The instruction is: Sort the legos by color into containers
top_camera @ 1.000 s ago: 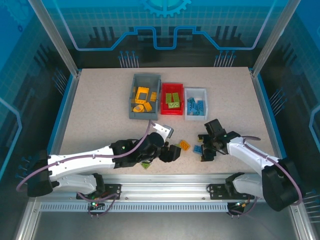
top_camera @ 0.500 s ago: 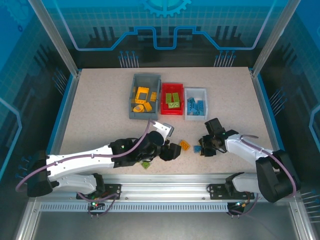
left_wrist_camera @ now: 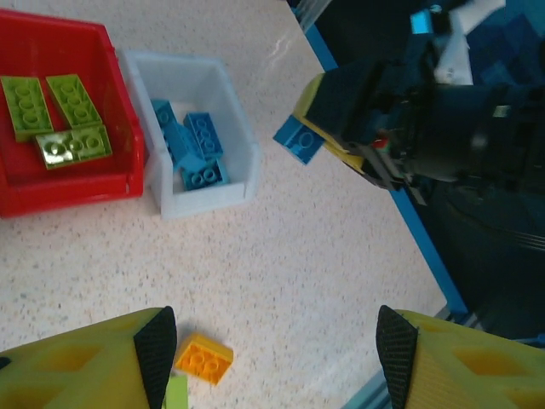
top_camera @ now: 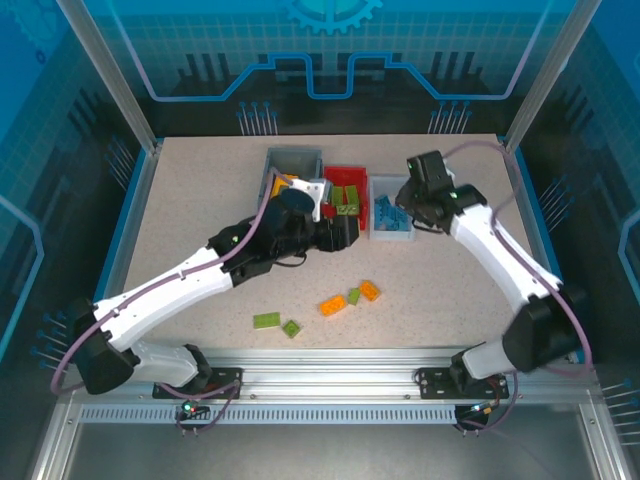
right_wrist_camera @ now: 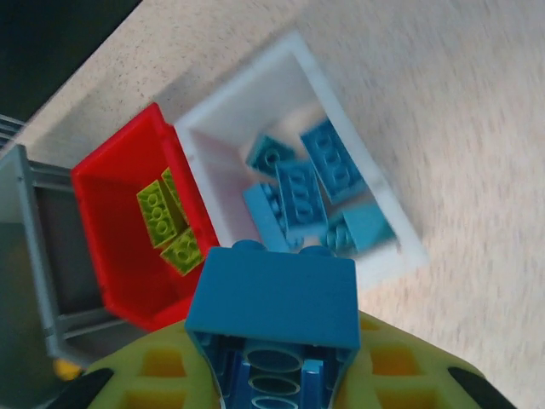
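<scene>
Right pincer (top_camera: 408, 203) clamped on small blue studded plastic brick (right_wrist_camera: 272, 298), hovering above white open-top plastic bin (right_wrist_camera: 392, 262) of blue bricks: apparently staged for colour-matched drop. Left pincer (left_wrist_camera: 277, 358) spread wide, empty, near red plastic bin (left_wrist_camera: 68, 200).

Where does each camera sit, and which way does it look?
Top external: above and behind the arms, looking down at the table; both arms show.
Left wrist: on the left arm, facing down at the red bin and white bin; its own fingers show.
Right wrist: on the right arm, over the white bin; right end effector grips a blue brick.
Shared: both wrist views catch the red and white bins.
</scene>
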`<state>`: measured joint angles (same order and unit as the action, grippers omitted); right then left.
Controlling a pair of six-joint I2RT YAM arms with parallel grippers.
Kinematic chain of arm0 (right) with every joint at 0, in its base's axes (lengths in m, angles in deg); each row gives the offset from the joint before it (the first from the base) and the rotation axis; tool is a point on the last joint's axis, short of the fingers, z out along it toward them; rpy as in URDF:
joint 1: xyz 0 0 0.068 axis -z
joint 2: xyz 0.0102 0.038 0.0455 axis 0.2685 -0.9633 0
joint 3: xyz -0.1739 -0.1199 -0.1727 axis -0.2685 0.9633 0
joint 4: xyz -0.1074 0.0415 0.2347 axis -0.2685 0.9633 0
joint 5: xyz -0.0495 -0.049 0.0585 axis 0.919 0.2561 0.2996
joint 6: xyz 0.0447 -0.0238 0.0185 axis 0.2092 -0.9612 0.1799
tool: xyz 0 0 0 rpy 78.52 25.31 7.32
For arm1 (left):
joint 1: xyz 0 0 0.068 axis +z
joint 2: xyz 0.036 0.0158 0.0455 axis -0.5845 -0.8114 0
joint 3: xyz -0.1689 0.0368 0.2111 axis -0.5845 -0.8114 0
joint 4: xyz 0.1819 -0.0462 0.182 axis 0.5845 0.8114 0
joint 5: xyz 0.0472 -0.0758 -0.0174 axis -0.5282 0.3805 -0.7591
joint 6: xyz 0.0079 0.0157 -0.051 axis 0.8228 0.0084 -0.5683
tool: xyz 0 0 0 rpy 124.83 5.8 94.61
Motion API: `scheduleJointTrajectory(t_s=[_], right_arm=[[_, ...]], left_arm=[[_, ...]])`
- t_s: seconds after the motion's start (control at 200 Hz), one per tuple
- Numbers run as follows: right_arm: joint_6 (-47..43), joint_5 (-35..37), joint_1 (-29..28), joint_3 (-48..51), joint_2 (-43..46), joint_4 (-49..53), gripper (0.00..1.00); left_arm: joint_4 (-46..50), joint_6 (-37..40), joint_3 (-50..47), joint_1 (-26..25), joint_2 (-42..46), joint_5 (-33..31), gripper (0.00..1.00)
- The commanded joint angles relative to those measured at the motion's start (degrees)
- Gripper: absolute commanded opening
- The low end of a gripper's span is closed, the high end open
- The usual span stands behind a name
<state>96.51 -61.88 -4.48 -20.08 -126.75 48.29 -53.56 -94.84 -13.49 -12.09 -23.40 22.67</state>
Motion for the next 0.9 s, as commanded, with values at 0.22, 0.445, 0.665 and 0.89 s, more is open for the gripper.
scheduleJointTrajectory(t_s=[0.22,0.445,0.665,0.89], right_arm=[[-20.56,10.73,0.79,-26.55,-31.39,17.42,0.21],[-21.73,11.4,0.44,-34.67,-39.44,20.63,0.41],[-21.72,10.98,-1.75,-33.43,-33.51,19.19,0.6],[-21.71,12.0,-5.71,-26.18,-18.65,15.15,0.58]], left_arm=[[3.45,-2.4,3.85,3.73,-4.63,5.18,0.68],[3.21,-3.57,-1.41,3.72,-3.63,6.34,0.68],[2.31,-3.58,-6.72,2.89,-3.62,8.62,0.68],[4.95,-5.43,-7.61,-0.82,-6.9,7.22,0.69]])
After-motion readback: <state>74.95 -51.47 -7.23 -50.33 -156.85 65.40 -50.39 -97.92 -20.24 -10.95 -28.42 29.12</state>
